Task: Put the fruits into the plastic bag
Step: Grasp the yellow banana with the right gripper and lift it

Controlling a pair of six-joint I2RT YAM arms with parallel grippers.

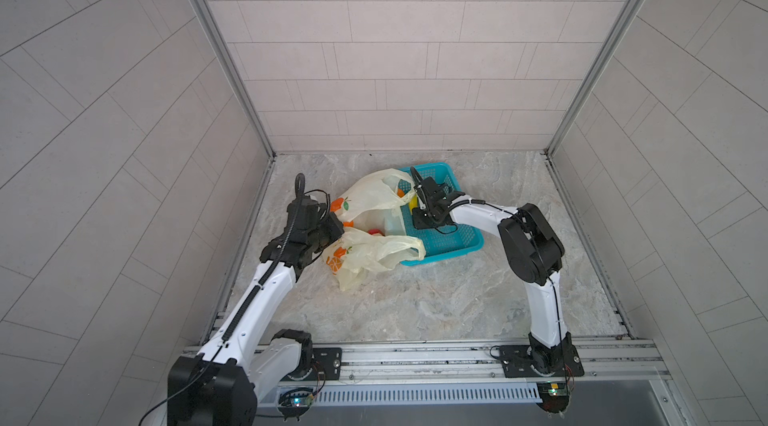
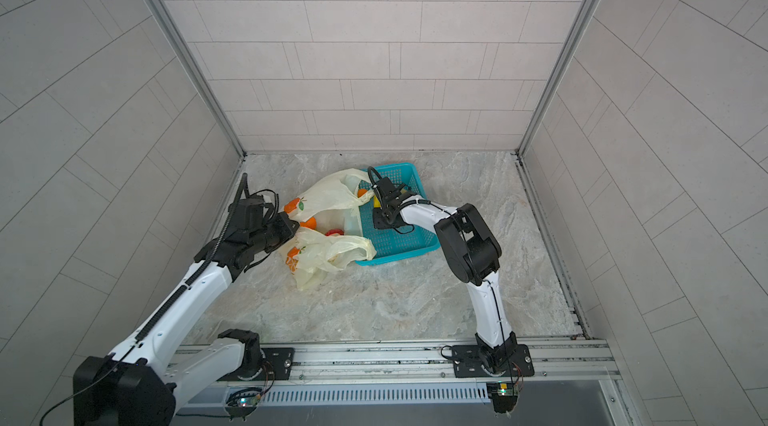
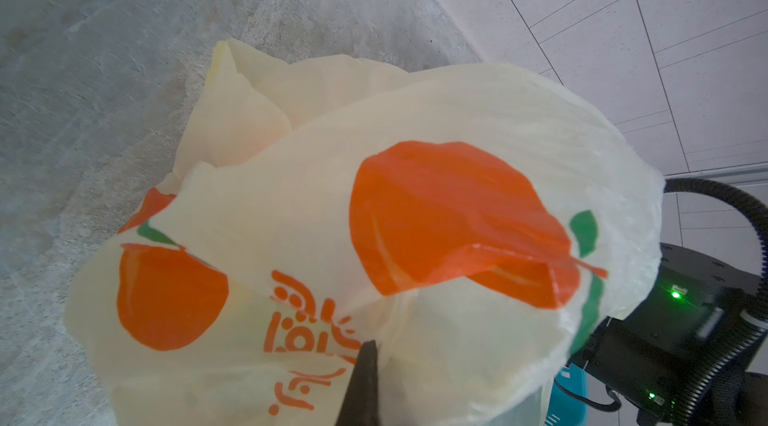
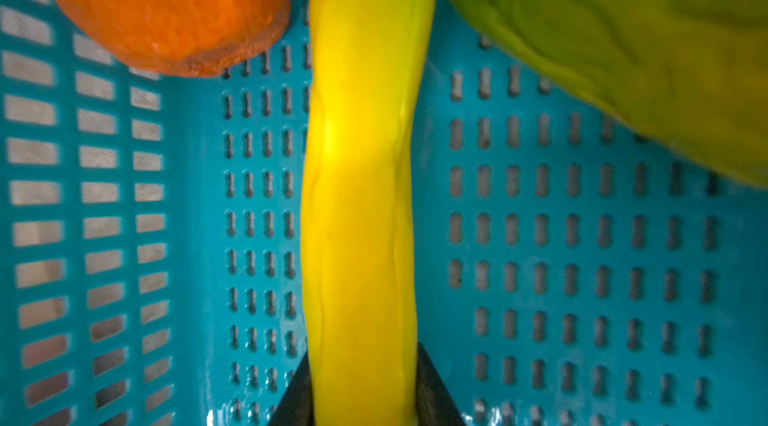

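Left hand pinched shut; right hand pitched down, fingers apparently gripping.

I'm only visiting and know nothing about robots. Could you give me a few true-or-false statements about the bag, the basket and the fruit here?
1. The right gripper is closed around the banana. True.
2. The banana is already inside the plastic bag. False: it lies in the teal basket.
3. The left gripper is pinching the plastic bag. True.
4. The basket holds nothing but the banana. False: an orange fruit and a green fruit lie in it too.
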